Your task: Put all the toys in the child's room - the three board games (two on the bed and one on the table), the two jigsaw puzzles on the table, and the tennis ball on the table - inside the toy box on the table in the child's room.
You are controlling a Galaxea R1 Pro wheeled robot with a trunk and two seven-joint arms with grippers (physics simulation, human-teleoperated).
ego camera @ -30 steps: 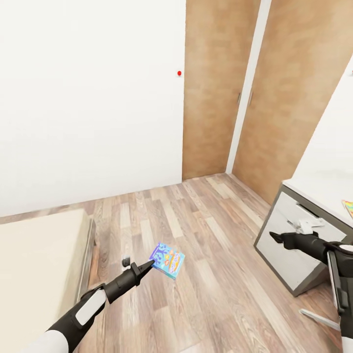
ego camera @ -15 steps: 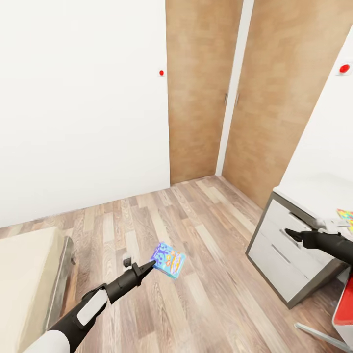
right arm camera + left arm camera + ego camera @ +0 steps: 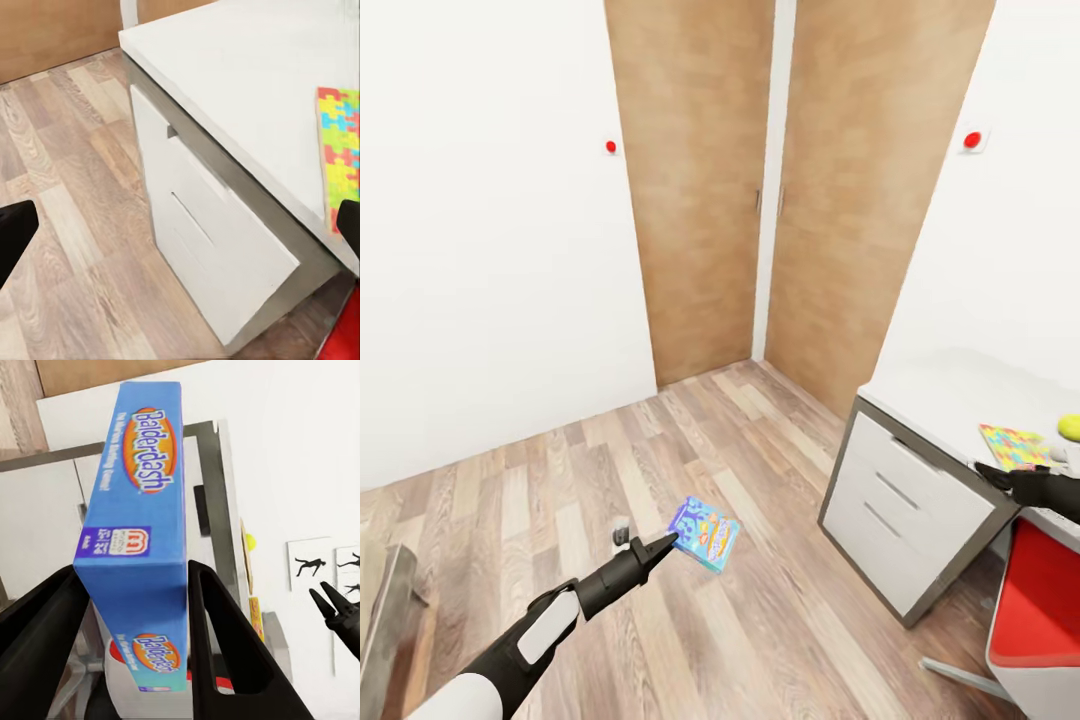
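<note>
Fingers (image 3: pixel 135 637) clamp blue game box (image 3: pixel 139 510) (base hidden).

At the right edge of the head view stands the white table (image 3: pixel 945 400) with drawers on its front. A multicoloured jigsaw puzzle (image 3: pixel 1012 446) lies flat on its top, the yellow-green tennis ball (image 3: pixel 1069 427) just beyond it. Wood-plank floor (image 3: pixel 760 600) spreads across the lower frame.

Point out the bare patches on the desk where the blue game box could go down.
The white desk is bare from its near corner above the drawers up to the jigsaw puzzle. Past that it crowds: tennis ball and right gripper sit there. The left gripper holds the Balderdash box.
</note>
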